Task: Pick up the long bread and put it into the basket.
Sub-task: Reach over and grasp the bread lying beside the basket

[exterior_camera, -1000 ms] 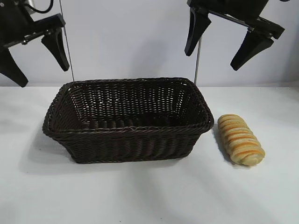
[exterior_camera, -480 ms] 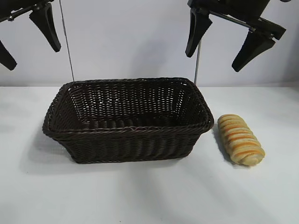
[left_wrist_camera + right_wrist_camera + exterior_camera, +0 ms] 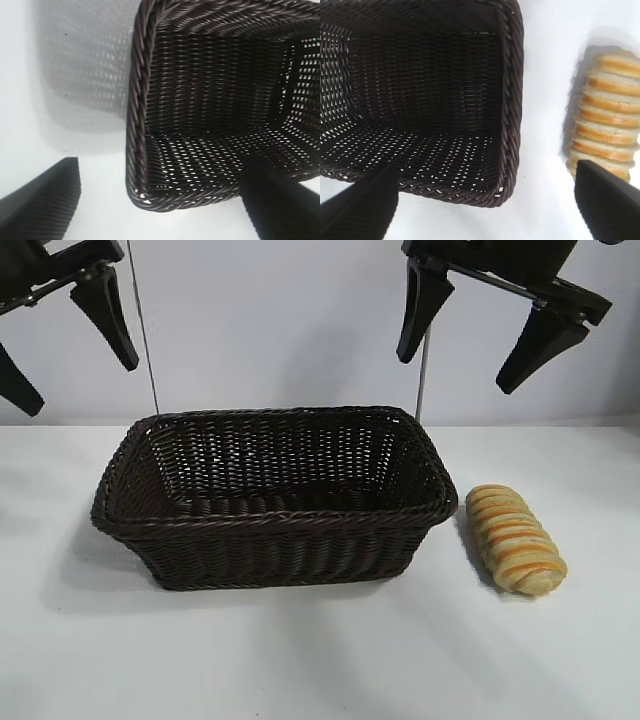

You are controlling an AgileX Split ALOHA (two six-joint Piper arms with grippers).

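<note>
Toward the worktop's [image 3: 300, 660] right edge, the long bread [image 3: 516, 539] lies ungrasped beside the empty basket [image 3: 275, 508]; right gripper [image 3: 497, 328] hangs spread above, due to descend; left gripper [image 3: 62, 338], spread, idles.

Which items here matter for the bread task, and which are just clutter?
Job:
- oblong golden-tan ridged long bread, on the table beside the basket's right end
- large dark brown woven wicker basket, nothing in it
- right gripper, open, raised above the bread side
- left gripper, open, raised at the basket's left end

Lying about:
- nothing; only the white table
</note>
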